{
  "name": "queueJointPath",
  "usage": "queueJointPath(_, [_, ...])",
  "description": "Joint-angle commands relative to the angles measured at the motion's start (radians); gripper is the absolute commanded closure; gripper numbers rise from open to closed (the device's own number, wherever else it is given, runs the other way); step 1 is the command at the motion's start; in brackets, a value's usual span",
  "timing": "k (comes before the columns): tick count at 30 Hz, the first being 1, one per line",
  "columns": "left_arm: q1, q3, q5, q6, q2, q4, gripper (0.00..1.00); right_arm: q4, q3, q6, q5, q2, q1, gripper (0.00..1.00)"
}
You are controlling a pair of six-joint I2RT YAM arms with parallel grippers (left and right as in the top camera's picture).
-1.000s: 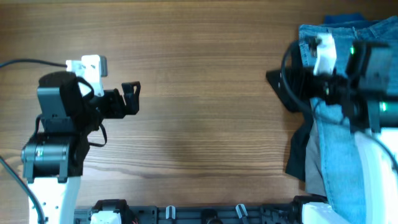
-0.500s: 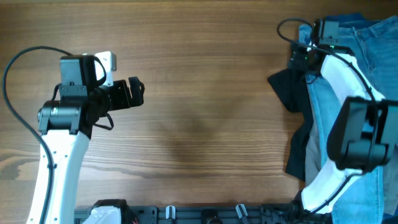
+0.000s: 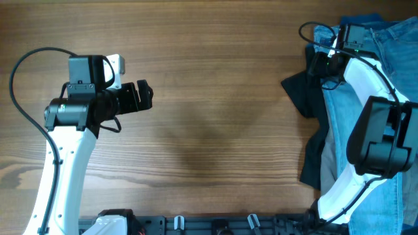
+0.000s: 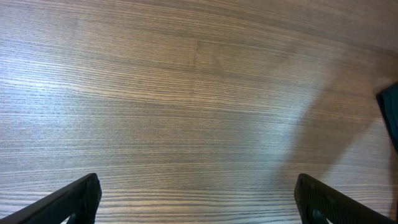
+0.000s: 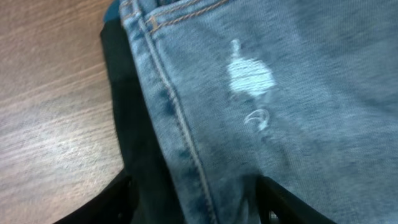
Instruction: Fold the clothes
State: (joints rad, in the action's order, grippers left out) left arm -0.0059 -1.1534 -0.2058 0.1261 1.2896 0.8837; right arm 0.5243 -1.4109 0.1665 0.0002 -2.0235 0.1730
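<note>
A pile of clothes lies at the table's right edge: light blue jeans point(image 3: 356, 140) on top, a dark garment point(image 3: 302, 91) sticking out to the left. My right gripper point(image 3: 320, 64) is open, its fingers low over the jeans' seamed edge point(image 5: 186, 149) and the dark garment point(image 5: 134, 143); nothing is held between them. My left gripper point(image 3: 140, 98) is open and empty above bare wood at the left, far from the pile. In the left wrist view its fingertips point(image 4: 199, 202) frame only wood, with a dark cloth corner point(image 4: 392, 109) at the right edge.
The wooden table point(image 3: 215, 98) stretches between the two arms. A dark rail with clips point(image 3: 215, 225) runs along the front edge. The right arm's white link point(image 3: 375, 78) arches over the jeans.
The right arm came down from over the pile and reached to the jeans' upper left edge. The left arm lowered and extended slightly right. The clothes have not moved.
</note>
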Motion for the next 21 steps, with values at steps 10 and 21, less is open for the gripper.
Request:
queueJointPath(10, [-0.002, -0.016, 0.010, 0.013, 0.005, -0.004, 0.00, 0.014, 0.012, -0.047, 0.090, -0.023, -0.013, 0.51])
queueJointPath(21, [-0.002, -0.017, 0.010, 0.013, 0.005, -0.008, 0.00, 0.060, -0.109, -0.006, 0.122, 0.068, 0.023, 0.96])
